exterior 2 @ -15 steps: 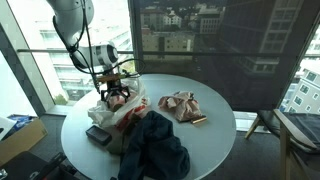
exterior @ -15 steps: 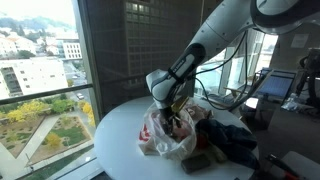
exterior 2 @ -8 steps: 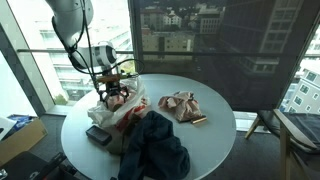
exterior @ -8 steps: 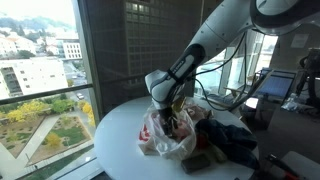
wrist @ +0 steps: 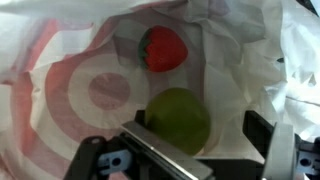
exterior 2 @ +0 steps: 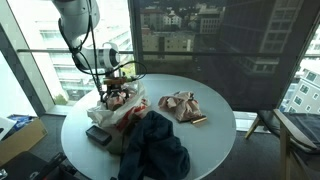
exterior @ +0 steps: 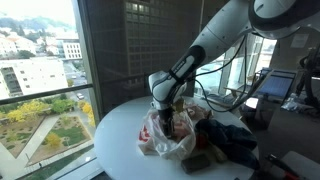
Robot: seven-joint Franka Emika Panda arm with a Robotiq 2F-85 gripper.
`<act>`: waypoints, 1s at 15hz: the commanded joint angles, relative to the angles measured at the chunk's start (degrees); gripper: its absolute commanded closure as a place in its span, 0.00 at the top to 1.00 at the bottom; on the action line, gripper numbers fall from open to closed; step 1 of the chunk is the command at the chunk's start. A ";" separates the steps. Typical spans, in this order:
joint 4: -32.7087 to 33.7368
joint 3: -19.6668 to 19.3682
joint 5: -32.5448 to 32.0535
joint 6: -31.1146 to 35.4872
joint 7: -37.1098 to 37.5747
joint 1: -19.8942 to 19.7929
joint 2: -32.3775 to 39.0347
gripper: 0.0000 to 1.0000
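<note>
Reaches with the gripper (exterior: pixel 172 115) down into the white plastic bag (exterior: pixel 158 142) on the round table (exterior: pixel 115 135), beside a dark cloth (exterior 2: pixel 155 145). Holds the jaws spread wide and empty, fingers (wrist: pixel 268 138) flanking a green fruit (wrist: pixel 180 118) inside the bag. Cannot tell whether touching it. Shows a red fruit (wrist: pixel 163 48) just beyond.

Item: white plastic bag (wrist: pixel 40 60), lying on the desk (exterior: pixel 115 132).
Marking: one red bullseye emblem (wrist: pixel 100 90), rings around a solid dot, printed on the bag's wall; clearest in the wrist view.
Lettering, numbers, labels: none legible in any view.
</note>
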 commanded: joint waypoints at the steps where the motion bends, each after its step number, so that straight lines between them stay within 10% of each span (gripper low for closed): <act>1: 0.84 2.14 2.30 1.72 -4.42 -2.15 1.58 1.00; 6: 0.93 1.12 1.27 3.17 -5.62 -2.47 3.01 1.00; 7: 0.99 1.02 1.33 3.48 -5.54 -2.64 3.21 0.75; 11: -0.06 1.10 2.18 1.69 -3.69 -2.46 2.11 0.51; 15: -2.04 0.13 2.50 -0.29 0.76 -1.63 -0.43 0.47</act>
